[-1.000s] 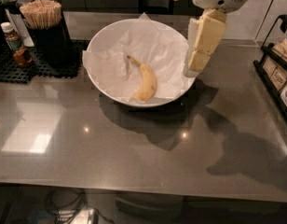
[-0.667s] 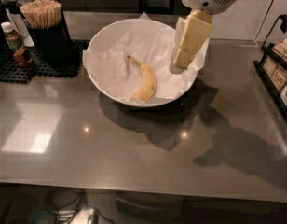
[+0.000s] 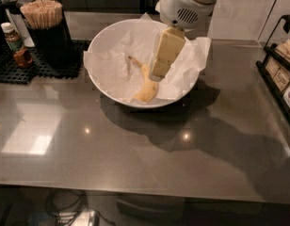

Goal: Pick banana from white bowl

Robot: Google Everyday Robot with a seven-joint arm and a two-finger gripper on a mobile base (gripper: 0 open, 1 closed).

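Note:
The white bowl point(image 3: 107, 36) stands on the grey counter, lined with crumpled white paper point(image 3: 192, 60). The yellow banana point(image 3: 146, 88) lies inside it, its brownish stem pointing up-left. My gripper point(image 3: 157, 74) hangs from the white arm above the bowl's middle, its pale yellow fingers reaching down just right of the banana's upper part and overlapping it slightly. It holds nothing.
A black holder full of wooden stirrers point(image 3: 44, 20) and a small brown sauce bottle point(image 3: 15, 44) stand on a black mat at the back left. A black rack with packets point(image 3: 281, 74) stands at the right edge. The arm's shadow lies on the counter in front of the bowl.
The gripper has moved left from the bowl's right rim to over its middle and come down next to the banana. The banana has not moved.

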